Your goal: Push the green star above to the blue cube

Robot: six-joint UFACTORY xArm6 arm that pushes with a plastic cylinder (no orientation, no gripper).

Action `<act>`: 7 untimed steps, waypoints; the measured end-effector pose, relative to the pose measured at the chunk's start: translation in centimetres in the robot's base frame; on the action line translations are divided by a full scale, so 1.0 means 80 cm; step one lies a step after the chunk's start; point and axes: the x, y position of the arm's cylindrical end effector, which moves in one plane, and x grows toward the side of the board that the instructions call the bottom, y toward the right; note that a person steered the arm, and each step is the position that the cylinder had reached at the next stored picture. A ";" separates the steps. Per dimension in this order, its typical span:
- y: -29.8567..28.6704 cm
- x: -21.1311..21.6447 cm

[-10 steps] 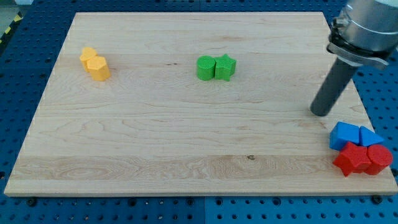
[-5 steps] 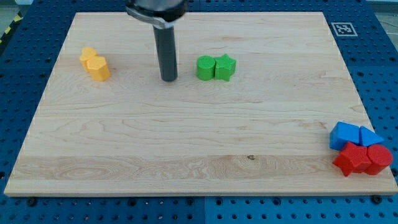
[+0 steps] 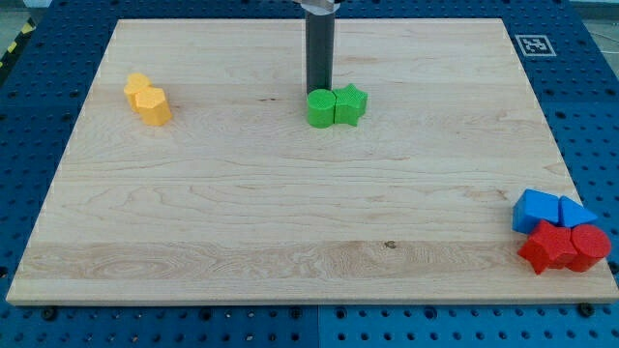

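The green star (image 3: 351, 104) sits at the board's upper middle, touching a green cylinder (image 3: 320, 106) on its left. My tip (image 3: 318, 91) stands just above the green cylinder, at its top edge, up and left of the star. The blue cube (image 3: 536, 211) lies at the view's lower right, far from the star.
A blue triangular block (image 3: 574, 213) touches the blue cube's right side. A red star (image 3: 545, 247) and a red cylinder (image 3: 589, 246) sit just below them near the board's right edge. Two yellow blocks (image 3: 147, 99) lie at the upper left.
My tip moved from the right side near the blue blocks to the left of the green cylinder, then to just above it. Only the green cylinder has moved, slightly toward the front.
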 end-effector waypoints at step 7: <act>0.144 0.162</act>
